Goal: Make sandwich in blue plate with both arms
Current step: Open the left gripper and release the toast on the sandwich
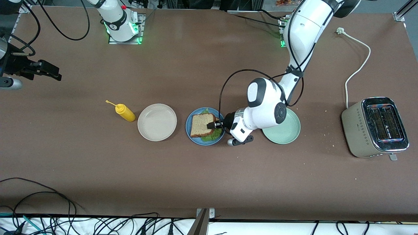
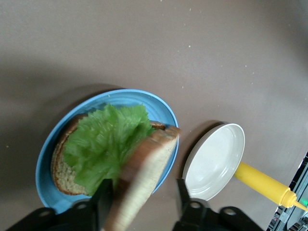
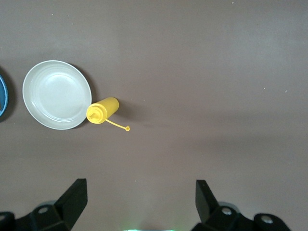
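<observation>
While tilted over green lettuce point(image 2: 103, 144), the top brown slice point(image 2: 144, 180) sits between the left gripper point(image 2: 142, 199)'s parted jaws. Blue plate point(image 1: 189, 130) lies mid-frame. Right gripper point(image 3: 139, 197) waits open.

A wide, matte brown surface point(image 1: 196, 176) fills nearly the whole scene under even, soft light. Along its edge nearest the front camera runs a pale strip point(image 1: 261, 228) tangled with black cables point(image 1: 49, 209). A metal bracket point(image 1: 204, 217) sits at the middle of that edge. A few pale crumbs point(image 1: 329, 133) dot the surface toward the left arm's end.
</observation>
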{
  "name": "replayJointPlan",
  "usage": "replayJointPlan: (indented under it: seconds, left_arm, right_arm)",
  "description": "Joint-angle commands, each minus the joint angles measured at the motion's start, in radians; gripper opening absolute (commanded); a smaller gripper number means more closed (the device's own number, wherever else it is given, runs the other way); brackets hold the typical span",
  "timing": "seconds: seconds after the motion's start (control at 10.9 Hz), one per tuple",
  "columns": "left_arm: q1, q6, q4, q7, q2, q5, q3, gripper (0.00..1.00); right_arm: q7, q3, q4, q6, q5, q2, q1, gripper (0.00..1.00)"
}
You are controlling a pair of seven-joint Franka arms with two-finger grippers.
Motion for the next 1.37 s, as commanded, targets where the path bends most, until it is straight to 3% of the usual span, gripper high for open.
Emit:
replayJointPlan:
  seconds: [0.0, 0.27, 0.73, 1.01, 1.19, 1.28]
  left_arm:
    - [0.002, -0.003, -0.001, 0.025, 0.01, -0.02, 0.008, 1.0]
    - [0.023, -0.012, -0.026, 0.02, -0.003, -0.018, 0.026, 1.0]
    - [0.12, -0.04, -0.114, 0.019, -0.17, -0.015, 0.005, 1.0]
    - [0.268, -0.043, -0.319, 0.022, -0.407, -0.017, 0.005, 1.0]
    - [0.275, -0.05, -0.395, 0.019, -0.521, -0.008, 0.008, 1.0]
    - [0.275, -0.063, -0.435, 0.019, -0.583, 0.053, 0.012, 1.0]
  right_arm:
    - [0.014, 0.003, 0.027, -0.017, -0.018, 0.009, 0.003, 1.0]
    - [0.014, 0.003, 0.027, -0.017, -0.015, 0.009, 0.003, 1.0]
    - [0.014, 0.003, 0.027, -0.015, -0.014, 0.009, 0.003, 1.0]
    - [0.014, 0.003, 0.027, -0.015, -0.012, 0.009, 0.003, 1.0]
    - [0.014, 0.003, 0.027, -0.015, -0.011, 0.009, 0.003, 1.0]
    - [0.014, 0.003, 0.027, -0.015, -0.012, 0.009, 0.003, 1.0]
